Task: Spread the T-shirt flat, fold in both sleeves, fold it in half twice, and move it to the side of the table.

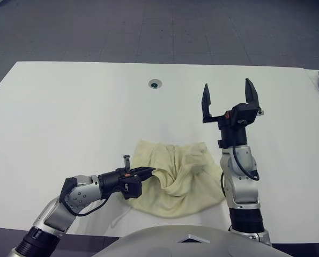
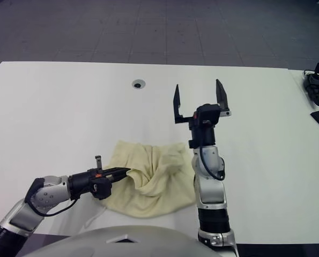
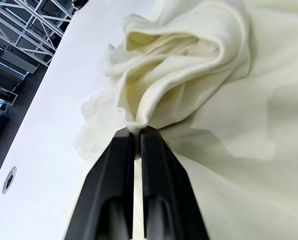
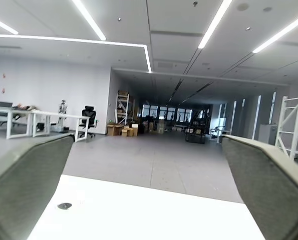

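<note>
The T-shirt (image 1: 180, 182) lay crumpled at the near edge of the counter (image 1: 68, 118). The left hand (image 1: 150, 171) was clenched on a fold in its left part. The right hand (image 1: 230, 95) stood released, fingers pointing up, just beyond the T-shirt's right corner.

round grommet (image 1: 155, 83), black cables (image 2: 313, 84), grey floor (image 1: 148, 27)

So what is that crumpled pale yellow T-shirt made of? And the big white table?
The pale yellow T-shirt looks like soft, matte cloth, probably cotton: it bunches into loose rounded folds where the left gripper pinches it. The white table looks hard and smooth, maybe laminate: flat, even, no grain.
</note>
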`<control>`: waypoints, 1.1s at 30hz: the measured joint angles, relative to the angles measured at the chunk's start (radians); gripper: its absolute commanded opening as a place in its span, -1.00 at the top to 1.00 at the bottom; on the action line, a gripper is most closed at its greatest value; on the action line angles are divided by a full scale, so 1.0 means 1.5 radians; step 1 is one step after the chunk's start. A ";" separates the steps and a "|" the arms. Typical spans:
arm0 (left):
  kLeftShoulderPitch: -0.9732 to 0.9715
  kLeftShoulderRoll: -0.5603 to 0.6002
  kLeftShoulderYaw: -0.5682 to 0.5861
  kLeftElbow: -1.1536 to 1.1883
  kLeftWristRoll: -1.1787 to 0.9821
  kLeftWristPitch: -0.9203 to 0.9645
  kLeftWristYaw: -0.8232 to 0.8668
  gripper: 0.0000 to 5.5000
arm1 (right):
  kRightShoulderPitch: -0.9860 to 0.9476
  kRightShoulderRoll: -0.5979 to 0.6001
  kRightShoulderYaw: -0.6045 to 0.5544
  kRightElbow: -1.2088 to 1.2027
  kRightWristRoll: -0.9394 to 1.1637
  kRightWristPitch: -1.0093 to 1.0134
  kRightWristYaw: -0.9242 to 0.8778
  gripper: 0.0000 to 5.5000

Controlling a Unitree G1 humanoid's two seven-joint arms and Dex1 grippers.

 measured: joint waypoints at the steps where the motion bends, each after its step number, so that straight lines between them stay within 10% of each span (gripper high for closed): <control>1: 0.000 0.000 -0.003 -0.001 0.000 0.000 0.000 1.00 | 0.000 -0.011 -0.003 -0.012 0.004 0.012 0.010 -0.96; 16: 0.019 -0.001 -0.014 -0.028 0.022 0.022 0.013 1.00 | -0.012 -0.433 -0.050 -0.101 0.185 0.183 0.497 -0.96; 33: -0.030 -0.016 -0.031 -0.014 0.034 0.034 0.013 1.00 | -0.189 -0.548 0.139 -0.037 0.334 0.548 0.782 -0.96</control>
